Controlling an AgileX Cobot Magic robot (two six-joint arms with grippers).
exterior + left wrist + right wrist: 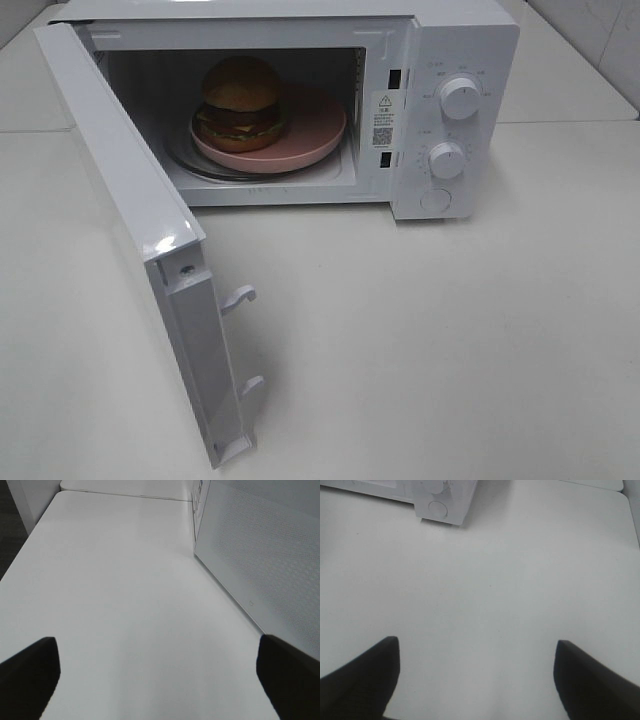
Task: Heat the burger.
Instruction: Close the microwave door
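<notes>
**Burger point(241, 100) loaded, door point(120, 190) open**

Burger: on pink plate point(318, 135) inside microwave point(465, 40), placed for heating. Door: swung wide, likely awaiting closure. Left fingers point(30, 675), beside door, and right fingers point(365, 675): spread, empty, over tabletop point(420, 330).

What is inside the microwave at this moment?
Inside the open microwave the burger sits on a pink plate. Under the plate only the edge of a glass turntable shows; the rest is covered by the plate.
</notes>
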